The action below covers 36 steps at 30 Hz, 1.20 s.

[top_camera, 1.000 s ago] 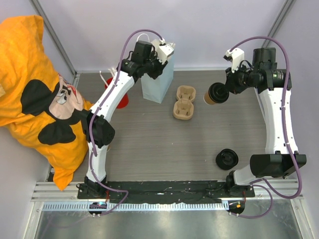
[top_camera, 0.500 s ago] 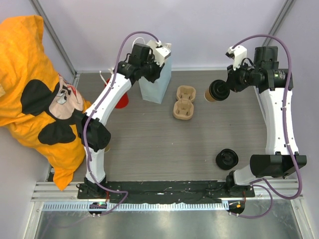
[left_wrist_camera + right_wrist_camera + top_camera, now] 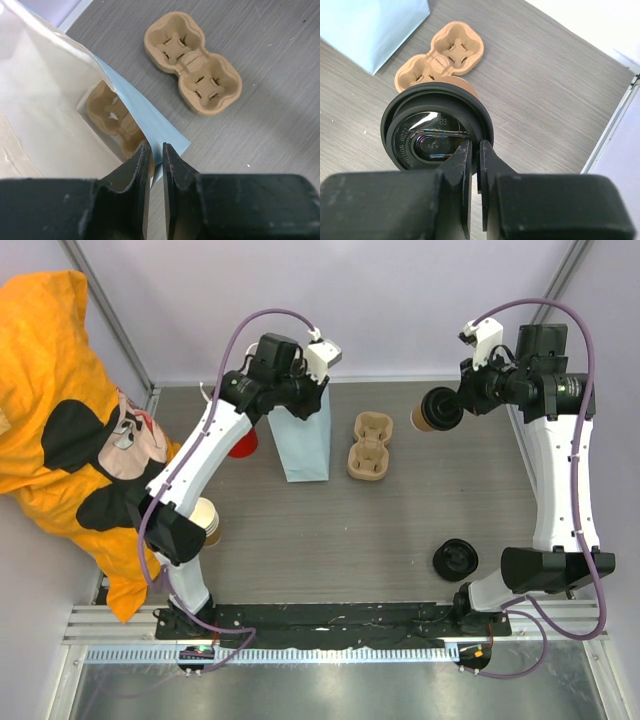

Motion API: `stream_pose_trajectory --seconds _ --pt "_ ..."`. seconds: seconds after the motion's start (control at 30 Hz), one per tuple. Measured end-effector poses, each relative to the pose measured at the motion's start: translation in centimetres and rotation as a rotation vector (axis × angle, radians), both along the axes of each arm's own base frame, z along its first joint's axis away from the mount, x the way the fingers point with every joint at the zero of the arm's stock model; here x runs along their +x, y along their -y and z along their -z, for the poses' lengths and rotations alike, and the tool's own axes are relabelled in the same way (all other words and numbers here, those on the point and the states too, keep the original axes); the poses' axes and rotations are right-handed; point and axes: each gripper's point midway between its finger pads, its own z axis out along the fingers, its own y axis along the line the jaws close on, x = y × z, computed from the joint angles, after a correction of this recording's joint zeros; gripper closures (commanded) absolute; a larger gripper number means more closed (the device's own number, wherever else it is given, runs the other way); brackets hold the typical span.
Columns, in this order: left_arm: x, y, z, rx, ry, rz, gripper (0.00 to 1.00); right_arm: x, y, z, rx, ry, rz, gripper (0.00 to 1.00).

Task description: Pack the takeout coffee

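The takeout coffee [image 3: 437, 410], a tan paper cup with a black lid [image 3: 435, 132], hangs tilted in the air at the right. My right gripper [image 3: 457, 403] is shut on the lid's rim [image 3: 475, 145]. The pale blue paper bag [image 3: 305, 440] stands left of centre. My left gripper [image 3: 305, 398] is shut on the bag's top edge [image 3: 156, 147] and holds it open. In the left wrist view the bag's blue wall [image 3: 145, 117] shows, with a brown cup carrier [image 3: 112, 120] lying inside. The bag also shows in the right wrist view [image 3: 375, 30].
A second cardboard cup carrier [image 3: 368, 446] lies on the table between the bag and the coffee. Loose black lids [image 3: 456, 559] sit near right. A stack of paper cups [image 3: 205, 522] stands near left, a red cup [image 3: 241, 442] is behind the left arm, and an orange plush [image 3: 70, 410] fills the far left.
My left gripper has pulled the bag's top toward the near side, so the bag stands longer and more open. My right gripper has raised the coffee slightly toward the back.
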Motion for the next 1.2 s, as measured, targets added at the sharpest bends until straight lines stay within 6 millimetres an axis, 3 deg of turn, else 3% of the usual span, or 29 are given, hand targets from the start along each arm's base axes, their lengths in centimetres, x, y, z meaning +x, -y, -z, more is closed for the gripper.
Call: stream_pose_trajectory --seconds 0.17,0.5,0.77,0.87,1.0,1.07,1.2 --pt "-2.3 -0.2 -0.2 0.0 -0.02 0.013 0.83 0.3 -0.1 -1.3 0.005 0.033 -0.005 0.99" --pt "-9.1 0.2 2.9 0.08 -0.136 0.148 0.84 1.0 -0.8 -3.2 0.033 0.07 -0.032 0.99" --pt "-12.9 -0.7 1.2 0.057 -0.171 0.244 0.87 2.2 -2.1 -6.0 0.053 0.135 -0.067 0.99" --pt "-14.0 -1.0 0.8 0.051 -0.178 0.273 0.69 2.6 -3.4 -6.7 0.059 0.15 -0.099 0.99" --pt "-15.1 -1.2 0.3 0.043 -0.186 0.313 0.57 3.0 -6.4 -7.2 0.067 0.164 -0.163 0.99" --pt "-15.5 -1.3 0.2 0.047 -0.188 0.327 0.42 2.8 -7.9 -7.1 0.075 0.159 -0.196 0.99" --pt "-15.5 -1.5 -1.5 0.041 -0.147 0.336 0.26 2.6 -10.3 -7.7 0.105 0.178 -0.245 0.99"
